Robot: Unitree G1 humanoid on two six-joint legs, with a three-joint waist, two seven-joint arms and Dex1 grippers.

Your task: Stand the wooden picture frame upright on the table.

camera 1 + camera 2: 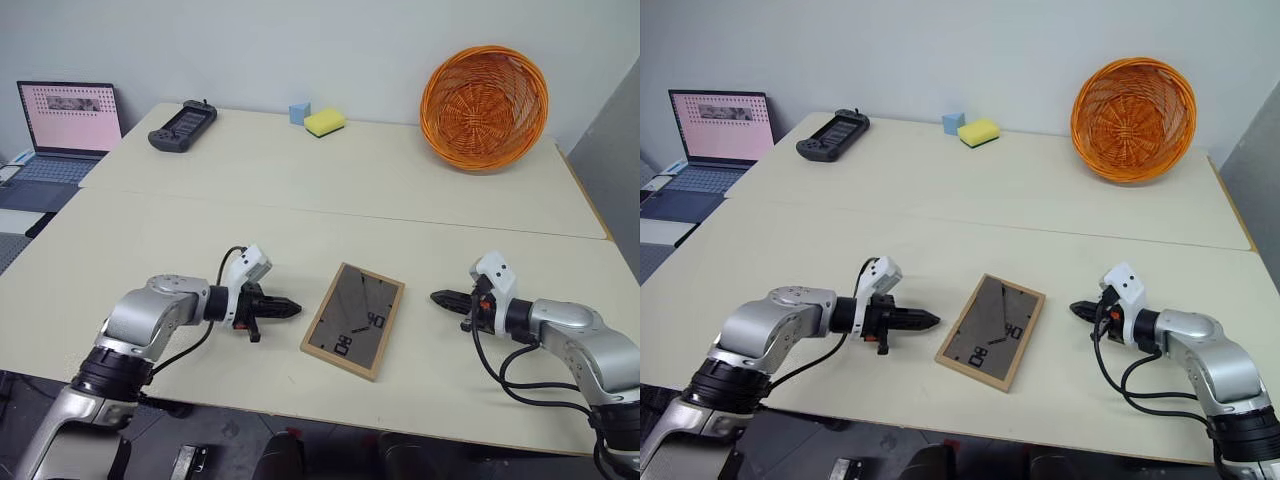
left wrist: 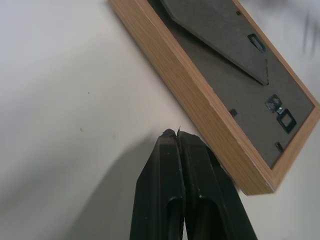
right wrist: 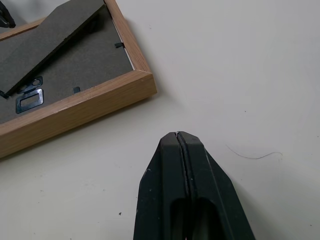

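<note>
We see the frame (image 1: 353, 321) face-down near the table's (image 1: 200, 230) front edge, between our closed, empty left gripper (image 1: 293, 308) and right gripper (image 1: 437, 297).

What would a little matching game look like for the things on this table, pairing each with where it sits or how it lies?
Things:
1. wooden picture frame
2. orange basket
3. yellow sponge
4. left gripper

States:
A. tipped on its side at the far right
B. shut, empty, beside the frame
C. flat, dark back panel up
D. far edge, next to a blue block

Pairs: 1-C, 2-A, 3-D, 4-B
</note>
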